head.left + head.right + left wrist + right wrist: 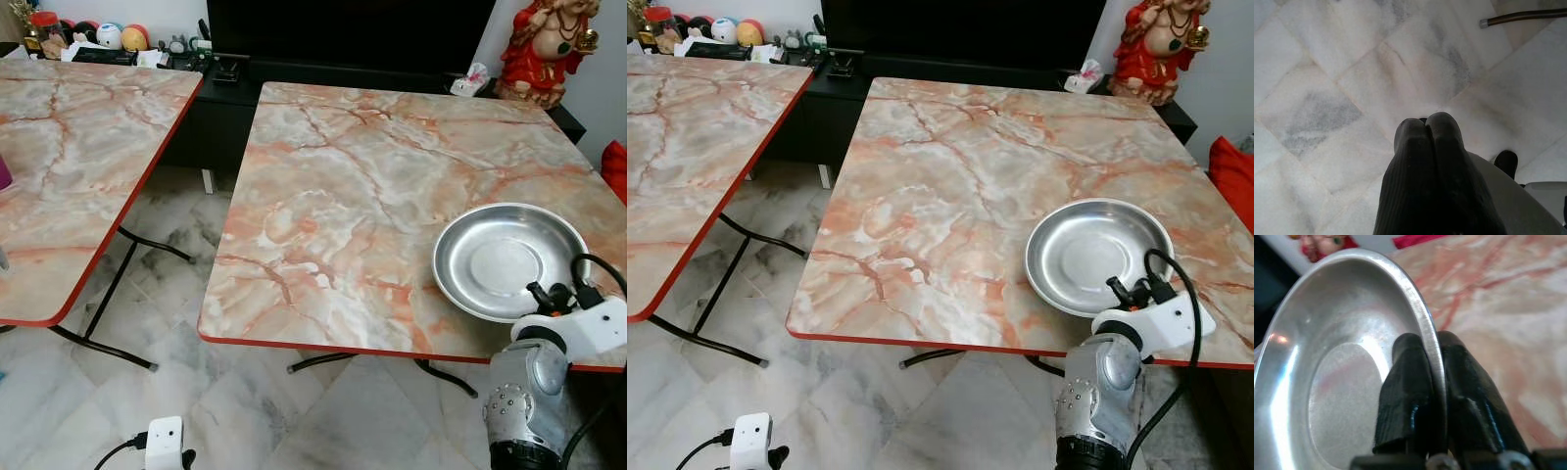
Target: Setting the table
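Note:
A round steel plate (505, 257) is held just above the marble-patterned table (343, 196) near its front right corner. My right gripper (1431, 357) is shut on the steel plate's near rim (1425, 328), one finger inside the dish and one outside. The right arm (534, 382) reaches up from below the table's red front edge. My left gripper (1426, 128) hangs low over the floor tiles with its fingers pressed together and nothing between them. Its white wrist (165, 446) shows at the bottom of the head view.
A second marble-patterned table (69, 147) stands to the left, with a gap of tiled floor (167, 255) between the two. A dark TV cabinet (225, 73) with small items runs along the back wall. A red figurine (544, 44) stands at the back right.

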